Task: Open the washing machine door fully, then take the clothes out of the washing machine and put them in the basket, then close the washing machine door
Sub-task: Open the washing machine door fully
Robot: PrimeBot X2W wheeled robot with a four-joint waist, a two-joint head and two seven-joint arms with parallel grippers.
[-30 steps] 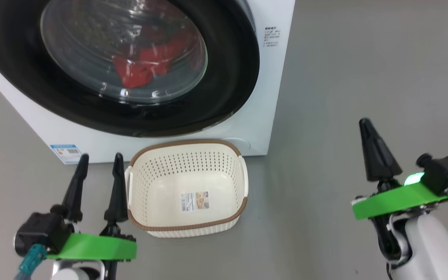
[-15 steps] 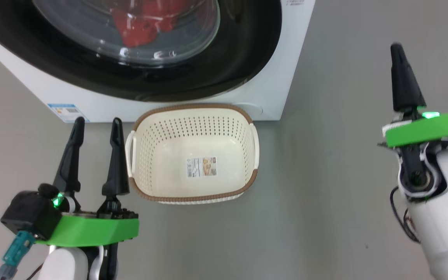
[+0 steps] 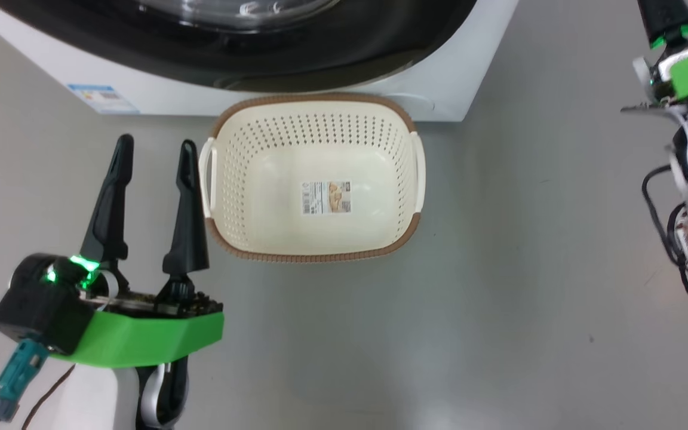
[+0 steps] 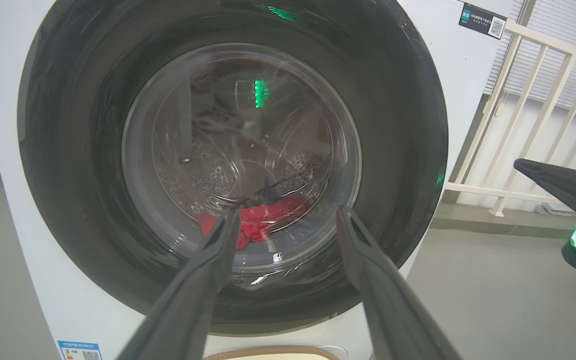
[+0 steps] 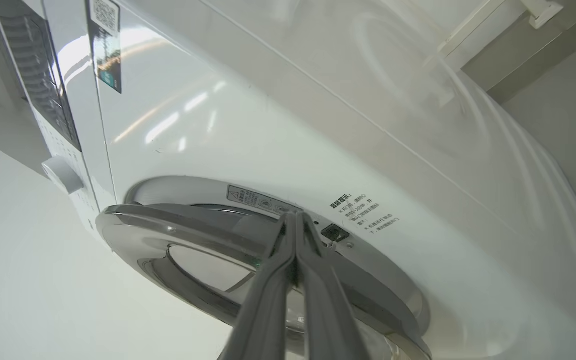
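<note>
Clothes (image 4: 268,221) lie red and low inside the washing machine (image 4: 463,85), behind the slightly open washing machine door (image 4: 68,150). On the floor just before the machine stands the basket (image 3: 314,257). The left gripper (image 3: 156,143) hangs before the machine beside the basket, fingers spread, grasping nothing. The right gripper (image 5: 293,216) is clenched, its tips at the door's edge; contact is unclear.

A sparse indoor laundry or test corner is shown: a white front-loading washing machine (image 4: 453,65) is stood directly on a smooth bare grey floor (image 3: 499,269), a plastic basket (image 3: 314,255) is set before it, and a pale slatted railing (image 4: 558,44) is seen beside it.
</note>
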